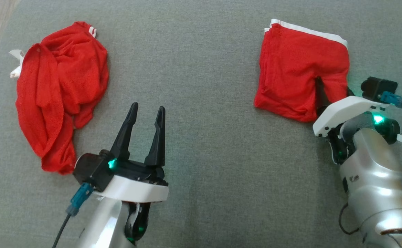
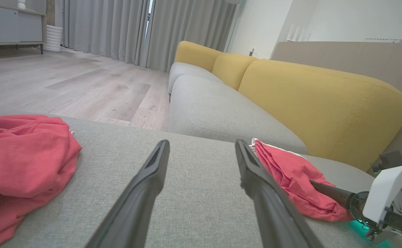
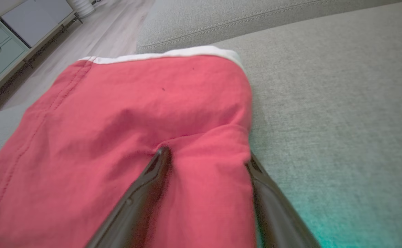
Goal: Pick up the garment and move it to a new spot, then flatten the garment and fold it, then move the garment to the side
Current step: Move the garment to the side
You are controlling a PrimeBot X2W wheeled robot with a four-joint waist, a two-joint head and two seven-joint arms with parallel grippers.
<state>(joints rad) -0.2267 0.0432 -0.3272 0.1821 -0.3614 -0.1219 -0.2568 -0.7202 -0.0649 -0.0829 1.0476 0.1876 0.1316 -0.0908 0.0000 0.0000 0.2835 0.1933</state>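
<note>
A folded red garment (image 1: pixel 297 69) with a white band along its far edge lies flat at the right of the grey cushion, also seen in the left wrist view (image 2: pixel 290 175) and the right wrist view (image 3: pixel 118 113). My right gripper (image 1: pixel 334 85) (image 3: pixel 206 155) stands open at its near right corner, with a flap of the cloth lying between its spread fingers. A second red garment (image 1: pixel 60 89) (image 2: pixel 22 162) lies crumpled in a heap at the left. My left gripper (image 1: pixel 148 107) (image 2: pixel 201 143) is open and holds nothing, hovering just right of the heap's near end.
The grey cushion (image 1: pixel 214 103) spans the head view, and wood floor (image 2: pixel 66 86) begins beyond its far edge. A sofa with a yellow back (image 2: pixel 325 96) runs behind the folded garment. A pale cabinet (image 3: pixel 15 31) stands across the floor.
</note>
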